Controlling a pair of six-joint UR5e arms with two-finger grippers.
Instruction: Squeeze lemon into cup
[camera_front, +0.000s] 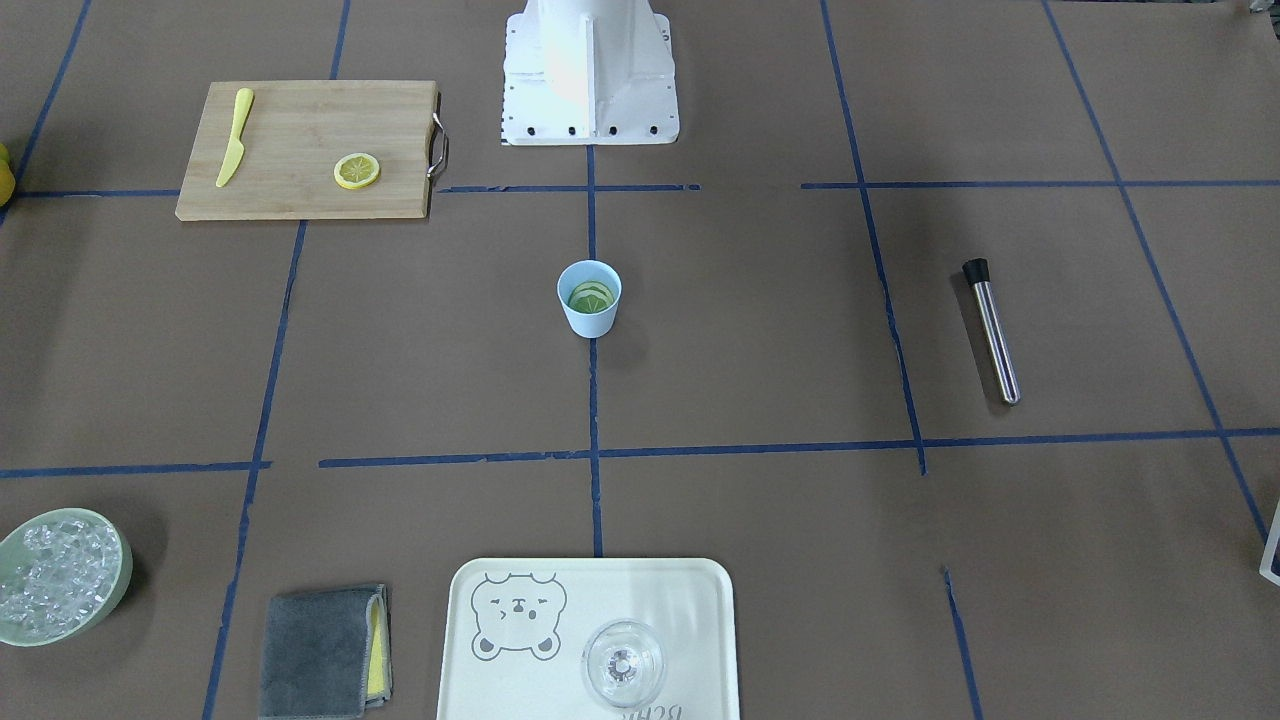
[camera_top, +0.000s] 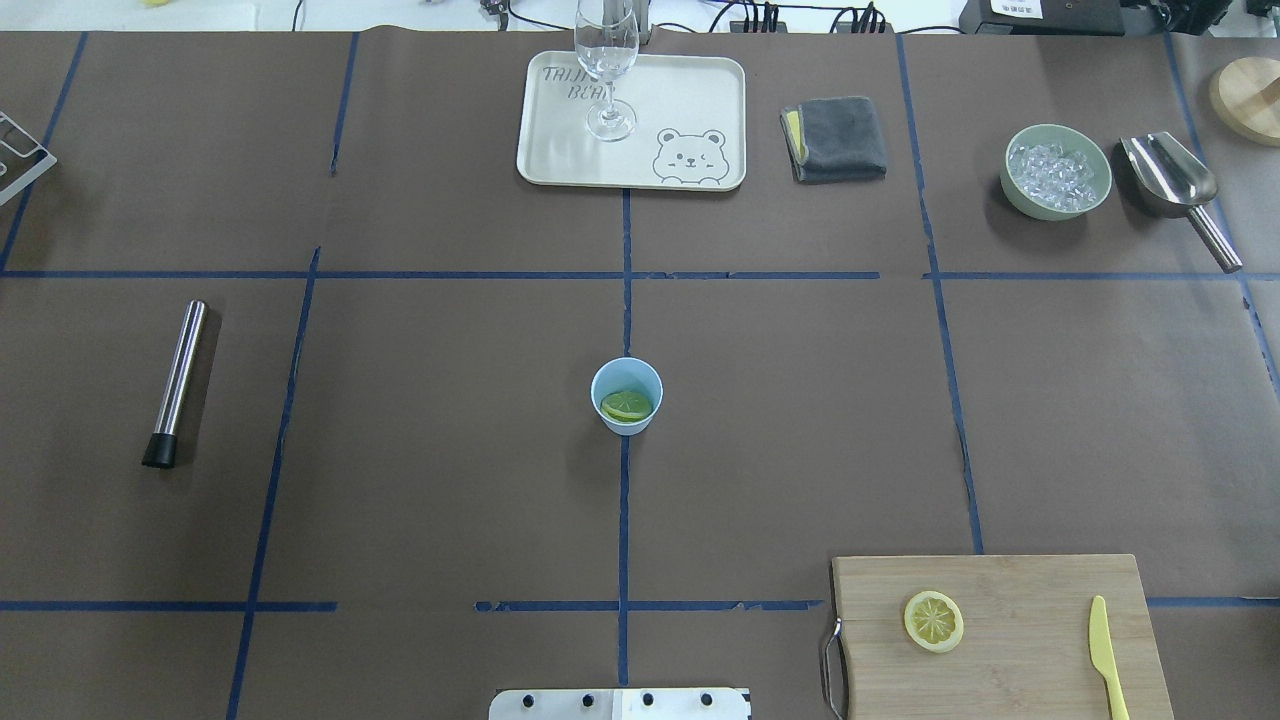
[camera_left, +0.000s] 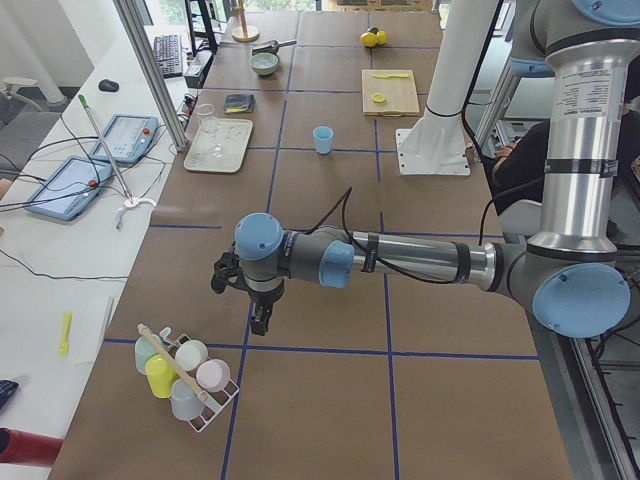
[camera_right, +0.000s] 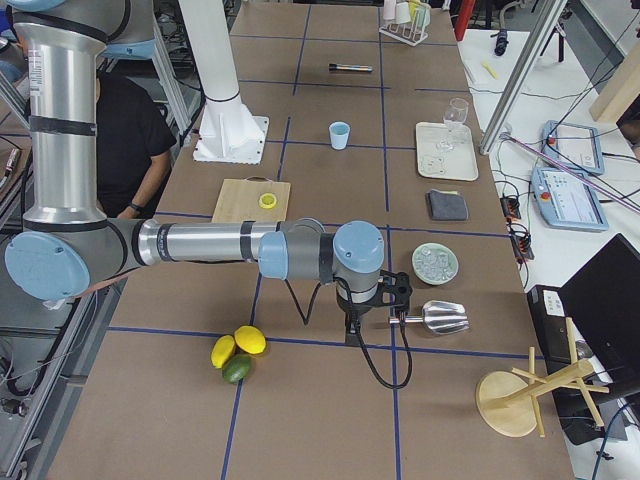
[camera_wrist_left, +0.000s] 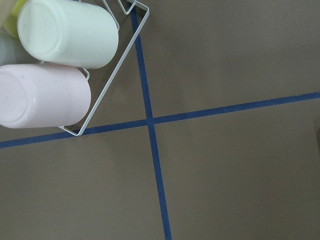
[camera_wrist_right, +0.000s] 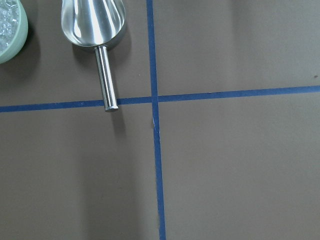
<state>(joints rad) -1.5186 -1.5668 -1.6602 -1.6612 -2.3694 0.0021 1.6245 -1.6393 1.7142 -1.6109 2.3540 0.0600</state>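
Your small light-blue tapered plastic cup (camera_top: 641, 374) stands upright at the table's centre, right on a blue tape line. My guess is that it's there so either arm can reach it.

Thin round green lime slices are inside the cup, tilted against the wall nearest the robot. A lemon slice (camera_top: 933, 620) lies flat on the bamboo cutting board (camera_top: 1020, 650), on the robot's right. It's apart from the yellow plastic knife (camera_top: 1107, 655), so nothing blocks a pick from above.

Neither arm is near the cup. The left gripper (camera_left: 257, 316) hangs over bare table just beside a white wire rack of pastel cups (camera_left: 185, 378) at the left end. The right gripper (camera_right: 365, 305) hangs close to a steel ice scoop (camera_right: 440, 317) at the right end. Both show only in the side views and neither wrist view shows fingers, so I can't tell how wide the jaws are, but they hold nothing.

With both arms out at the ends and lime slices in the cup, I judge this a rest pose, not a squeeze in hand.
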